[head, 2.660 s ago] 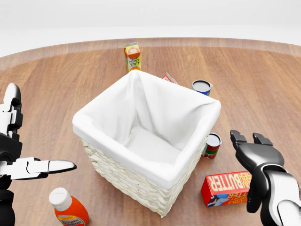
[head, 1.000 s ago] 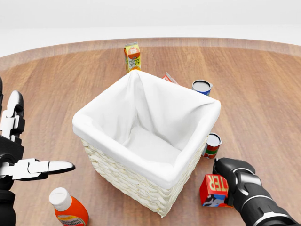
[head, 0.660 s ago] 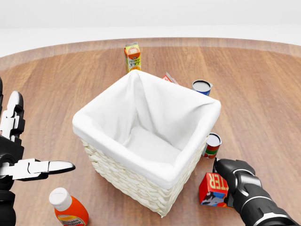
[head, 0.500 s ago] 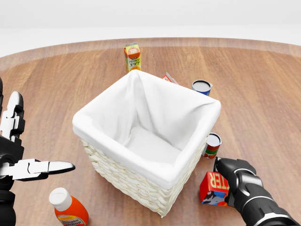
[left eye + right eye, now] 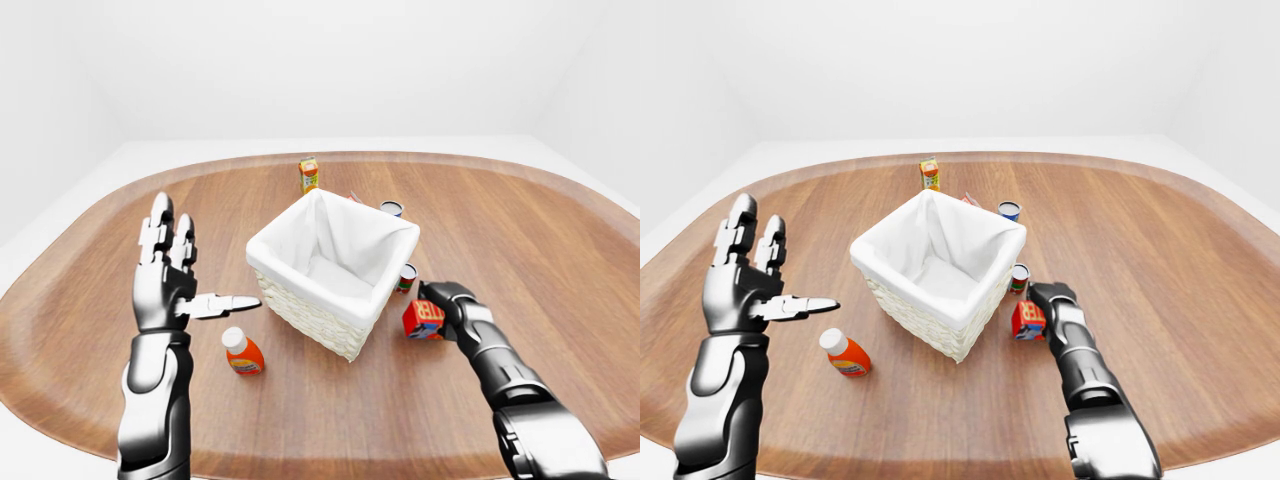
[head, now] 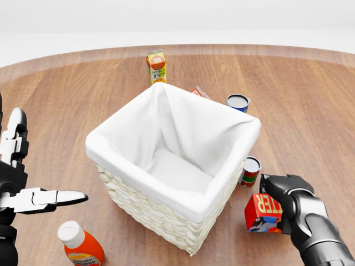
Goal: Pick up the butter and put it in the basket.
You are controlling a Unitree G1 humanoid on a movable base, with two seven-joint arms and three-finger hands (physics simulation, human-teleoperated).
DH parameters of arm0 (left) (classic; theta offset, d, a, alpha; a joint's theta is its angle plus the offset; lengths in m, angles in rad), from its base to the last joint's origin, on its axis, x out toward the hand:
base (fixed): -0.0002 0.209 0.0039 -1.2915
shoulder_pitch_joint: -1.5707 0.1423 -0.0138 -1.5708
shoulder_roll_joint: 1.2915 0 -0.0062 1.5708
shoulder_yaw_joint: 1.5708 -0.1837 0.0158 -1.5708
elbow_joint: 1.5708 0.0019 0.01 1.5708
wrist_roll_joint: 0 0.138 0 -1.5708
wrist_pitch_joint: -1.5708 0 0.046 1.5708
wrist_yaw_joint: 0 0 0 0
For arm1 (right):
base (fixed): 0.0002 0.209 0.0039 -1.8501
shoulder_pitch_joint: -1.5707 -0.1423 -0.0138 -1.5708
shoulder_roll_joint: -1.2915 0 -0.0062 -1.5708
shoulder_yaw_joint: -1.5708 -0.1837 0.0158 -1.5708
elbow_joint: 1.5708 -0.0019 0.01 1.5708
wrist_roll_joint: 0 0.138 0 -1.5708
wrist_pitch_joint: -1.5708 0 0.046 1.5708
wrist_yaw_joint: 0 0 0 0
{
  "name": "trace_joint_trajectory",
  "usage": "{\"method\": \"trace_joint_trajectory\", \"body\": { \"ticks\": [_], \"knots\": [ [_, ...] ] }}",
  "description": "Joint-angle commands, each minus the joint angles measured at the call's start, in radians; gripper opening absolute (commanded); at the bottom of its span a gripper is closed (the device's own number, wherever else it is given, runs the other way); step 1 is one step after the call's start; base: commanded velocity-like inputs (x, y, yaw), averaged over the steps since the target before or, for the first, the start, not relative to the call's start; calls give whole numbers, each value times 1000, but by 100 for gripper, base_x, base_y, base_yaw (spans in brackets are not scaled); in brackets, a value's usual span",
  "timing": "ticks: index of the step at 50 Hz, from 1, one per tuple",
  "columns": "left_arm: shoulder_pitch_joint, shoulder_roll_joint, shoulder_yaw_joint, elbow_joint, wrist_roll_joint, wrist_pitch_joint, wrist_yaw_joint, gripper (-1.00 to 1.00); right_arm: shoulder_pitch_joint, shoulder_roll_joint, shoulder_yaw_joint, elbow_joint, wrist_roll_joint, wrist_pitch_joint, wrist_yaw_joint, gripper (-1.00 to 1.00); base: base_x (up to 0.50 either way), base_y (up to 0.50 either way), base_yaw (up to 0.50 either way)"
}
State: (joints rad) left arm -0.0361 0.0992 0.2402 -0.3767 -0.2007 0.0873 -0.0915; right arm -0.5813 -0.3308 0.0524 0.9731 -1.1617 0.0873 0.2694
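Observation:
The butter is a red box lying flat at the lower right of the head view, just right of the basket's near corner. My right gripper is shut on it, black fingers wrapped over its top and right side. Whether the box is off the table I cannot tell. The basket is wicker with a white cloth liner and fills the middle of the view, with nothing inside. My left gripper is held up at the left edge, open and holding nothing.
A white-capped bottle lies at the lower left of the basket. A small can stands between basket and butter. A blue can and an orange juice carton stand beyond the basket. The round wooden table extends widely.
My right hand came down and closed on the butter, which stayed lying flat. In the last half second hand and box shifted right and slightly up. The left hand barely moved.

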Motion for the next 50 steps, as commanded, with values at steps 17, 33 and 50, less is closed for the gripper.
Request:
{"method": "trace_joint_trajectory", "body": {
  "ticks": [17, 33, 50],
  "knots": [
    [1, -2, 1, -31, -5, 0, 2, 100, 214, -19, -181, -738, -226, 0, 429, -100, 0, 0, 0],
    [3, -2, 4, -43, -7, 0, 1, 100, 156, -26, -202, -837, -188, 0, 429, -100, 0, 0, 0],
    [0, 0, 7, -26, -10, 0, -1, 100, 61, -31, -201, -925, -228, 0, 429, -100, 0, 0, 0]
  ]
}}
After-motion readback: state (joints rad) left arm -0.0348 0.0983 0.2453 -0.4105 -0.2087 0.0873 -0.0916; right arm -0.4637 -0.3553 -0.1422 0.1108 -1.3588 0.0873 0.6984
